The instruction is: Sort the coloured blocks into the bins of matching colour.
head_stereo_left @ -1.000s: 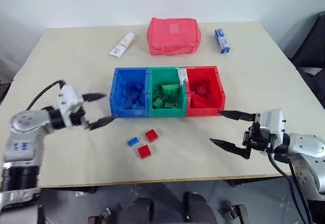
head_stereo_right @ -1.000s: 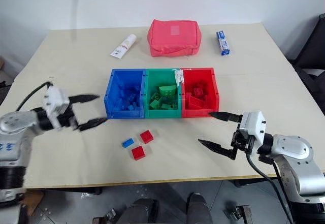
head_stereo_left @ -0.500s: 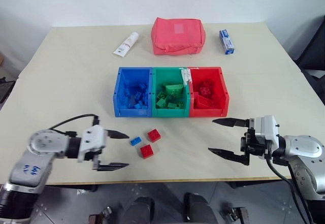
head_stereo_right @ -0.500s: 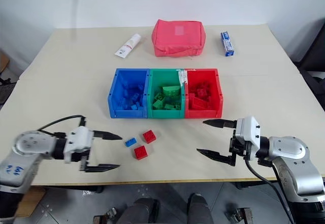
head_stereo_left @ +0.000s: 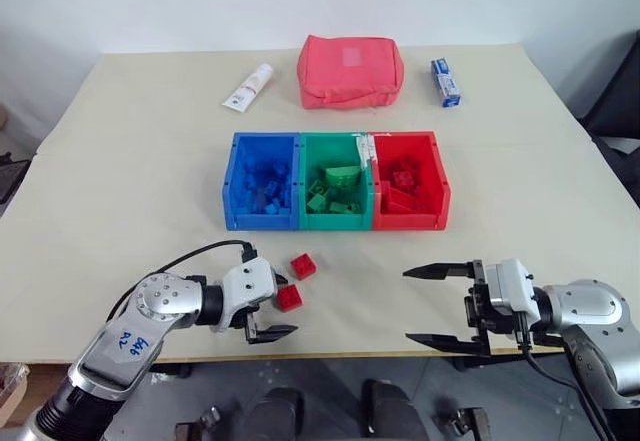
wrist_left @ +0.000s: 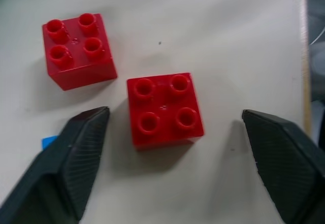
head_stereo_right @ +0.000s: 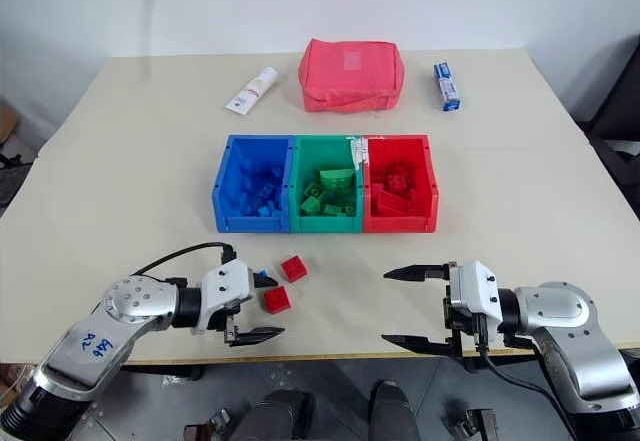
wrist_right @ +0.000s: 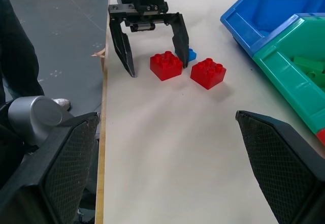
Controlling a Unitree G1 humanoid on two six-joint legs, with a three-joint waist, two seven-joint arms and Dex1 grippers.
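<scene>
Two red blocks lie near the table's front edge, one (head_stereo_left: pixel 289 298) close to the edge and one (head_stereo_left: pixel 303 266) a little farther in. My left gripper (head_stereo_left: pixel 285 306) is open and straddles the nearer red block (wrist_left: pixel 165 109); both fingers stand clear of its sides. A small blue block (wrist_right: pixel 191 55) peeks out just behind one left finger. The blue bin (head_stereo_left: pixel 260 223), green bin (head_stereo_left: pixel 335 223) and red bin (head_stereo_left: pixel 410 223) stand joined at mid-table, each with blocks of its own colour inside. My right gripper (head_stereo_left: pixel 407 306) is open and empty at the front right.
A red fabric pouch (head_stereo_left: pixel 350 71) lies at the back of the table. A white tube (head_stereo_left: pixel 245 88) is to its left and a small blue-and-white box (head_stereo_left: pixel 446 81) to its right. The table's front edge runs just below both grippers.
My left gripper has swung right and down from beside the blue bin to the loose blocks and now straddles a red one. The right gripper has drawn back slightly.
</scene>
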